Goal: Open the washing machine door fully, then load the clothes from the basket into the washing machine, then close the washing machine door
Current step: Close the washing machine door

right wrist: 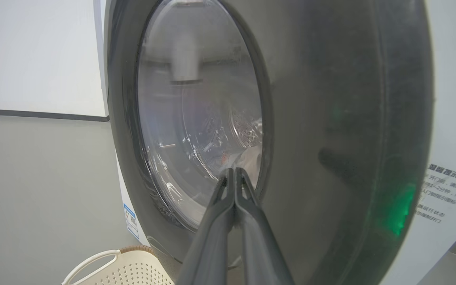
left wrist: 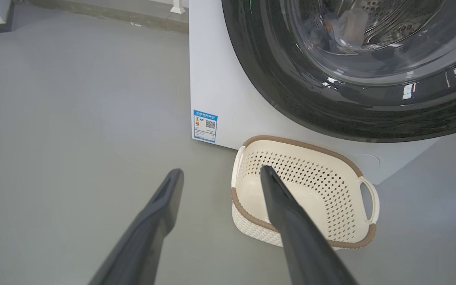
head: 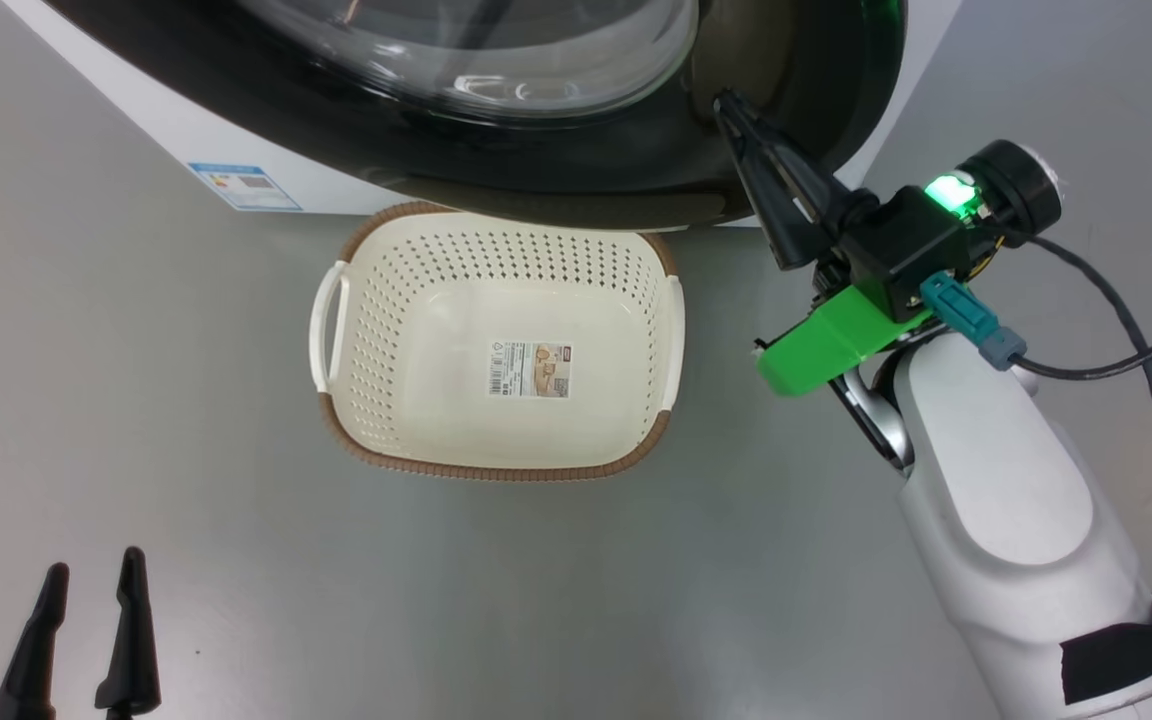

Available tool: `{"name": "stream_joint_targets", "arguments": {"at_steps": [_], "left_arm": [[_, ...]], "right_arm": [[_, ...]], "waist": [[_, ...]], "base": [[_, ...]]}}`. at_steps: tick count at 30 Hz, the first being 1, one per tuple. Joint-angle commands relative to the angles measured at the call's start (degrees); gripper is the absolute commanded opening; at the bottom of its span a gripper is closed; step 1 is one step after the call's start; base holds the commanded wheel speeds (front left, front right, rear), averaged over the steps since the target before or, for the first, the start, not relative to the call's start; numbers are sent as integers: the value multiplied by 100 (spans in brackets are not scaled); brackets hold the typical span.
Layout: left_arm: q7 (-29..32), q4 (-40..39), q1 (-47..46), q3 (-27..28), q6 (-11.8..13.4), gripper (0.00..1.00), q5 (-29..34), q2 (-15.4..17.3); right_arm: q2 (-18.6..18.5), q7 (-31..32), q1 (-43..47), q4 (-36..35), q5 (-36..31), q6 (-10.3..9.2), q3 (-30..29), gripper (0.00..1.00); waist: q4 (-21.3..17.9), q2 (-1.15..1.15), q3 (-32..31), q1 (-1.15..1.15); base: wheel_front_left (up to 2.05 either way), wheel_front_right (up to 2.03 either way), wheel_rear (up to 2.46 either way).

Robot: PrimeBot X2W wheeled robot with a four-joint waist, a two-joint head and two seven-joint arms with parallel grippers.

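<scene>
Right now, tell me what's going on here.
The basket sits empty on the floor before the washing machine, and the clothes show through the glass inside the drum. The washing machine door looks shut or nearly so. The right gripper, shut, has its fingertips at the door's black ring; contact is unclear. The left gripper hangs open, low, holding nothing.

A smooth grey floor (head: pixel 136 400) carries everything here. On it a small rectangular cream-white perforated plastic basket (head: pixel 391 300) with a brown woven-look rim stands upright. At the basket's 12 o'clock, just beside it, sits the big white front-loading washing machine (left wrist: pixel 220 71).
</scene>
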Motion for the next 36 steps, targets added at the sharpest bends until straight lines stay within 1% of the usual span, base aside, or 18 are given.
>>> {"name": "stream_joint_targets", "arguments": {"at_steps": [1, 15, 22, 30, 36], "left_arm": [[-46, -131, -117, 208, -17, 100, -51, 218], [-46, -242, -85, 288, -17, 100, -223, 444], [-46, -351, -4, 357, -17, 100, -288, 586], [-46, -443, 45, 365, -17, 100, -342, 681], [-46, -504, -27, 309, -18, 100, -399, 730]], "right_arm": [[126, -26, -56, -156, 5, 9, 103, 0], [126, -26, -571, -153, -86, 9, -58, 0], [126, -26, -859, -217, -185, 9, -216, 0], [126, -26, -1037, -249, -276, 9, -351, 0], [126, -26, -1277, -128, -398, 9, -536, 0]], "waist": [[-36, 0, 49, 0], [-154, 0, 469, 0], [-276, 0, 650, 0], [-246, 0, 863, 0], [-173, 0, 1025, 0]], "base": [[0, 0, 0], [0, 0, 0], [0, 0, 0], [0, 0, 0], [0, 0, 0]]}}
